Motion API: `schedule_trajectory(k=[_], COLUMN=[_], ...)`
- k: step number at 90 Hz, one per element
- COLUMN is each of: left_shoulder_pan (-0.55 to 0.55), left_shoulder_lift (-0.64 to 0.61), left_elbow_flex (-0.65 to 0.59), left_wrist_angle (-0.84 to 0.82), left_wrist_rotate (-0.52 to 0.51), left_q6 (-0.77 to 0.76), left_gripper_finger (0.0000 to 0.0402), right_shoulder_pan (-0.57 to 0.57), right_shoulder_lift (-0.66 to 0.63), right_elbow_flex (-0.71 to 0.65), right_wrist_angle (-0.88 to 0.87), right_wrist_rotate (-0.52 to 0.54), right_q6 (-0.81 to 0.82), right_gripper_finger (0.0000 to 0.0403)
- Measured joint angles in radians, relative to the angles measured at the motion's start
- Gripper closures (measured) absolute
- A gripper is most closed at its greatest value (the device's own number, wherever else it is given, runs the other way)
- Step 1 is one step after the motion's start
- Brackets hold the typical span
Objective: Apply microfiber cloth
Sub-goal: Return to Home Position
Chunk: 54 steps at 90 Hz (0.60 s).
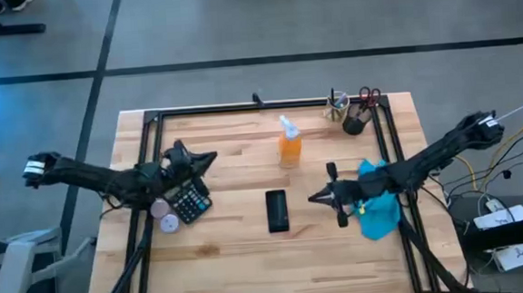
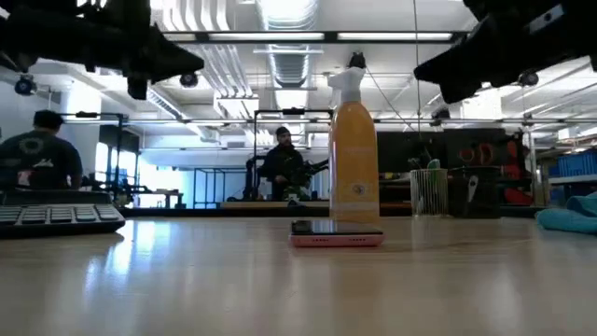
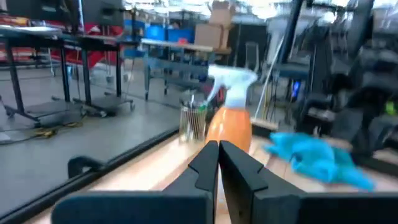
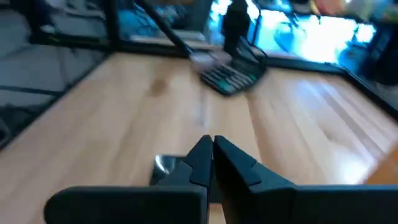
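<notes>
— Where's the microfiber cloth (image 1: 382, 214)?
— Bunched on the table's (image 1: 251, 265) right side, under the right arm, just right of the right hand (image 1: 315, 198), which is clenched and empty. The left hand (image 1: 212, 156), also clenched, is well apart.

**Colours on the worktop**

The worktop (image 1: 251, 265) is pale wood with fine plank lines, and a black frame (image 1: 268, 105) runs along its edges. The microfiber cloth (image 1: 381, 215) is bright turquoise-blue, with no pattern. The phone (image 1: 277, 210) shows a black face from above; in the low view its edge is pink. The spray bottle (image 1: 290, 148) is orange with a white head. The calculator (image 1: 190, 203) is black with pale keys. The scissors (image 1: 369, 94) have red handles. The left pincer (image 3: 217, 149) and the right pincer (image 4: 212, 144) are both black. The floor (image 1: 236, 30) is grey with dark stripes.
</notes>
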Motion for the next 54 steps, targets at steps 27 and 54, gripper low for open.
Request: schedule_trajectory(k=[27,54], left_shoulder_pan=[-0.001,-0.001], left_shoulder_lift=[-0.151,-0.311], left_elbow_flex=[-0.001,-0.014], left_wrist_angle=[-0.241,-0.348], left_wrist_rotate=[0.000,0.000], left_q6=[-0.022,0.088], left_gripper_finger=[0.0402,0.0402], right_shoulder_pan=[-0.042,-0.078], right_shoulder_lift=[-0.265,-0.655], right_elbow_flex=[-0.212,-0.299], right_wrist_angle=[-0.008,-0.224], right_wrist_rotate=[0.082,0.094], right_q6=[-0.019,-0.068], right_gripper_finger=[0.0403,0.0403])
